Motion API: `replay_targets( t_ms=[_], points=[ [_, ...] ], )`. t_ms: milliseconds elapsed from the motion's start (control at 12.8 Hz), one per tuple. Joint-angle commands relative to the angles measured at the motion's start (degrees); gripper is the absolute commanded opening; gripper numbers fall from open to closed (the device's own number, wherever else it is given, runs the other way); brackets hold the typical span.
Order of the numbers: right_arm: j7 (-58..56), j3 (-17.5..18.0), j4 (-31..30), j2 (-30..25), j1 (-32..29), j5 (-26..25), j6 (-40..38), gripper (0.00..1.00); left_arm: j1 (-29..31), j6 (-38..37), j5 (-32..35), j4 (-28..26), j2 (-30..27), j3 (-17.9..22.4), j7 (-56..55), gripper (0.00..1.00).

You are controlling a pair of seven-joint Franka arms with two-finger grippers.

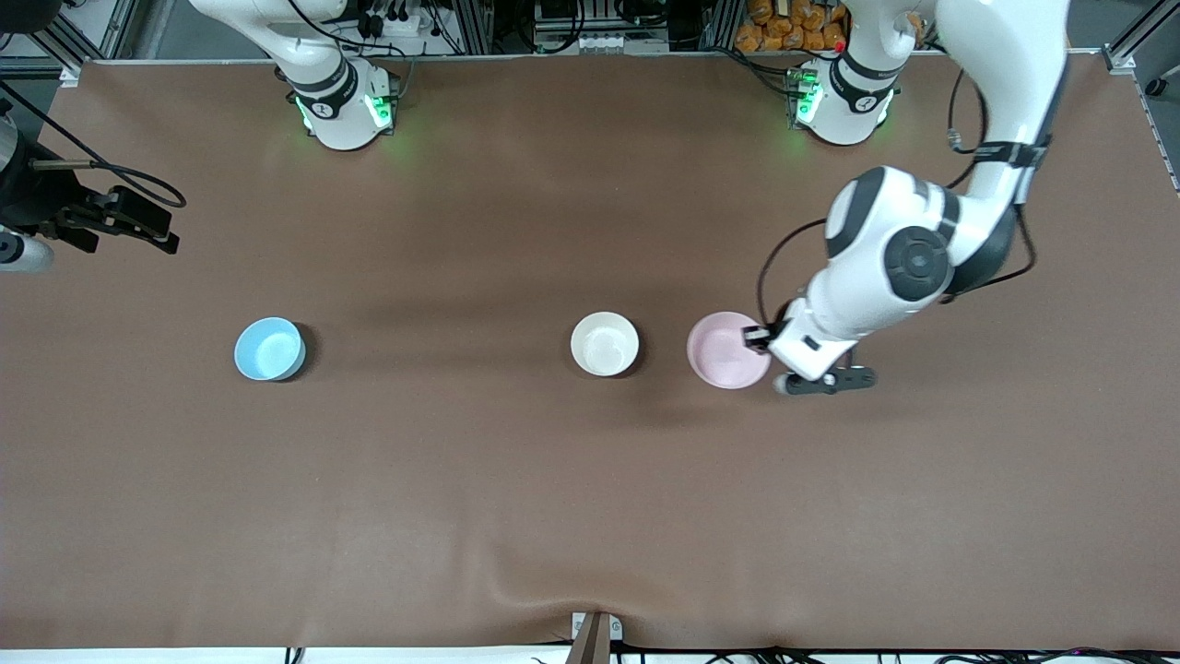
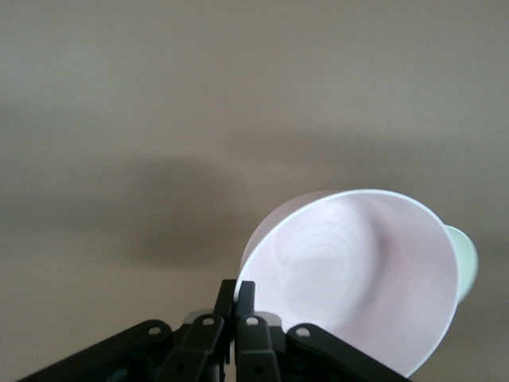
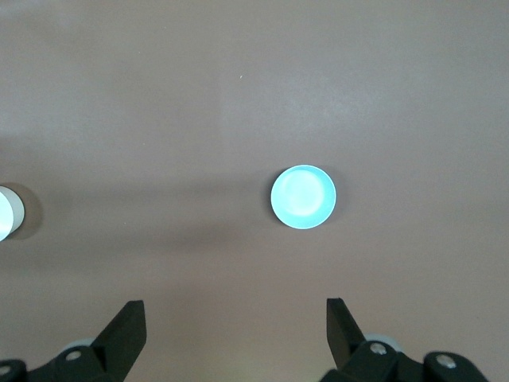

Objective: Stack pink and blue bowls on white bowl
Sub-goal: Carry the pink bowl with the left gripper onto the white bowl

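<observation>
The pale pink bowl (image 1: 726,350) is beside the white bowl (image 1: 605,344), toward the left arm's end of the table. My left gripper (image 1: 760,338) is shut on the pink bowl's rim. In the left wrist view its fingers (image 2: 236,291) pinch the rim, and the pink bowl (image 2: 358,274) hangs tilted with the white bowl's edge (image 2: 469,256) showing past it. The light blue bowl (image 1: 269,349) sits toward the right arm's end. My right gripper (image 1: 138,221) waits open and empty, high at that end. Its wrist view shows the gripper (image 3: 236,318), the blue bowl (image 3: 303,196) and the white bowl (image 3: 6,213).
The brown table cover (image 1: 590,516) is bare apart from the white and blue bowls, which stand in one row across its middle. A small bracket (image 1: 595,636) sits at the table edge nearest the front camera.
</observation>
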Motion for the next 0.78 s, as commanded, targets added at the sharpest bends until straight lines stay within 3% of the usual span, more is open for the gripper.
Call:
replay_targets(
  t_ms=[0,312,703],
  points=[
    [-0.6,0.7,1.1,0.5,-1.2,0.1,-0.5,1.0,-4.2,3.3,-2.0,1.0,2.1,0.4,-6.6,0.0],
    [-0.6,0.7,1.1,0.5,-1.2,0.1,-0.4,1.0,-11.1,9.4,-1.9,1.0,6.6,0.4,-15.9,0.0],
    [-0.6,0.7,1.1,0.5,-1.2,0.1,-0.4,1.0,-15.6,15.9,-1.3,0.8,10.6,0.8,-20.5,0.0]
  ],
)
